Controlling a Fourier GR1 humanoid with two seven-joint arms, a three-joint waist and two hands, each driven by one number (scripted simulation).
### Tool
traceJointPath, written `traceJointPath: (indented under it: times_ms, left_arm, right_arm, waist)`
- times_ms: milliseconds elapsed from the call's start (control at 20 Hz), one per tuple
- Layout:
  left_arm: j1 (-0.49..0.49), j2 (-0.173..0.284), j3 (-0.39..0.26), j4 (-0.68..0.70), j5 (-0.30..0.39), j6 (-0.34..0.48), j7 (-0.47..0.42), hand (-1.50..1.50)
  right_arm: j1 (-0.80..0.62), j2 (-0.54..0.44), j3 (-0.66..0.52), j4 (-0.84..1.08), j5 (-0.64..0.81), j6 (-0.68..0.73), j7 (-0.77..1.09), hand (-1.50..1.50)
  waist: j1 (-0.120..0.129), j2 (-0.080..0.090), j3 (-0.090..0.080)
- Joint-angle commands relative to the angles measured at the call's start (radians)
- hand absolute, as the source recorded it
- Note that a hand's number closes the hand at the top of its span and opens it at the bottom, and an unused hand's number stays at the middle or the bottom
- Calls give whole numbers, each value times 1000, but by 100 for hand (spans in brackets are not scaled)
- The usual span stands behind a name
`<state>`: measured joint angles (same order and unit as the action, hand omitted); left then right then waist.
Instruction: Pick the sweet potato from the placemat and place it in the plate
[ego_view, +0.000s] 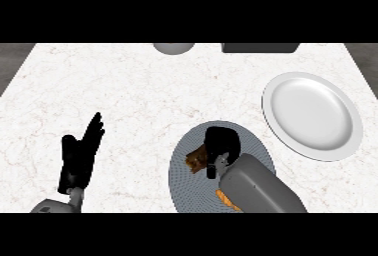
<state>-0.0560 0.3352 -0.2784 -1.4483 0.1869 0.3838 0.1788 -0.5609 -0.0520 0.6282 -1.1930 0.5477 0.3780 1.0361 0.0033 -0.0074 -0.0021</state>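
Your right hand's fingers (219, 142) are bent down over the sweet potato (197, 159), but you cannot tell if they are holding it, because the hand (221, 145) covers that spot. Your left hand (80, 152) is at the view's lower left, near 8 o'clock, with its fingers straight and pointing up toward 12 o'clock, holding nothing.

The sweet potato is on the round grey placemat (255, 145), near the middle of the worktop (133, 85). You see a brown piece just left of the right hand, and an orange tip (227, 199) lower down at 6 o'clock under the grey forearm. These are two separate things, but the arm hides most of the orange one, so you cannot be sure what it is.

The white plate (314, 117) sits at 2 o'clock from the placemat, just beside it. At 12 o'clock, a grey round thing (174, 48) and a dark box (260, 47) are cut off by the edge.
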Motion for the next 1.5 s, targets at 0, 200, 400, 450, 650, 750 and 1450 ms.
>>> traceJointPath:
  times_ms: [0, 200, 400, 450, 650, 750, 1450]
  left_arm:
    - [40, 26, 35, -21, 12, -53, -10, 0]
    - [-52, -21, 27, 38, -25, -19, 27, 0]
    - [-53, -33, 32, 51, -26, -23, -4, 0]
    - [-40, -31, 26, 21, -23, -21, 12, 0]
    - [-45, -12, 35, 19, -29, -32, 28, 0]
    - [-16, -6, 57, 19, -6, -60, 3, 0]
    - [29, -23, 80, 18, -31, -94, -16, 0]
  right_arm:
    - [18, 33, 10, -59, 30, 91, 145, 150]
    - [-17, 20, 25, -37, 144, 30, 123, 150]
    - [-64, -97, -119, 10, 179, -232, -223, 150]
    - [-77, -99, -151, 15, 179, -290, -263, 150]
    - [-90, -166, -209, 42, 248, -464, -368, 150]
    - [-90, -180, -209, 5, 284, -489, -363, 150]
    - [-47, -278, -397, -260, 467, -595, -172, 150]
  waist:
    - [-1, 5, 2]
    - [-6, 5, 2]
    - [0, 13, 3]
    - [8, 13, 4]
    - [7, 11, 3]
    - [3, 7, 2]
    - [-7, 5, 2]
